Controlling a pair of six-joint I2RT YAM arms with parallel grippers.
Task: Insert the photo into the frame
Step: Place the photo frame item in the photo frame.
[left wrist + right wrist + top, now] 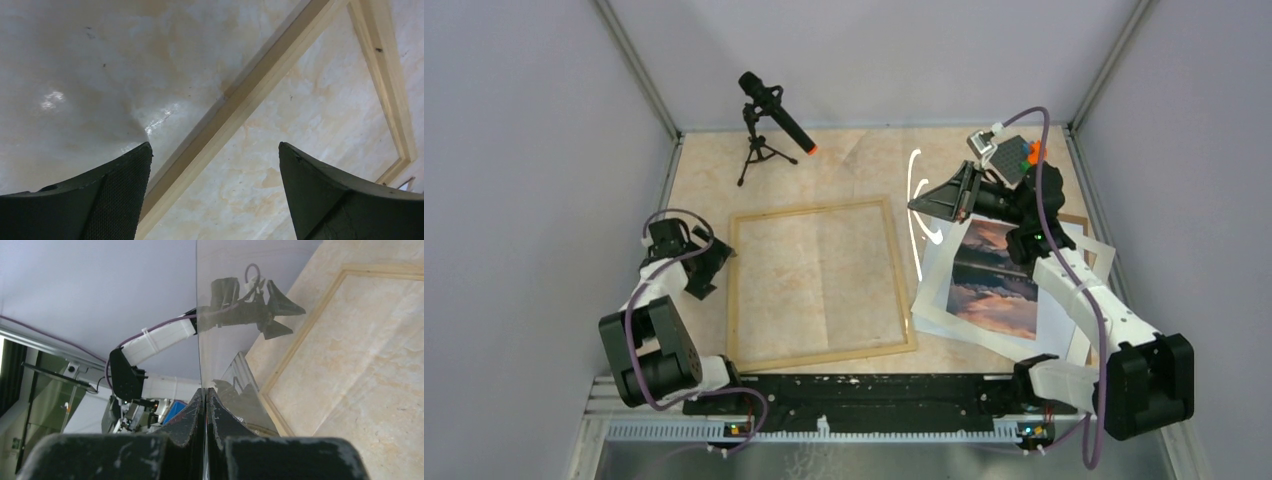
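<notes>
Beige marbled table [844, 160], grey walls. The frame [809, 208] lies flat centre-left, with bare tabletop showing through it. The photo [994, 280] lies flat to its right on a white mat [934, 300], under my right arm. My right gripper [205, 395] is clamped on a clear pane [240, 315] held upright. My left gripper [215, 147] is spread wide at the frame's left strip.

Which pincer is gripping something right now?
The right pincer, shut on a clear sheet; the left pincer hangs open over the frame.
</notes>
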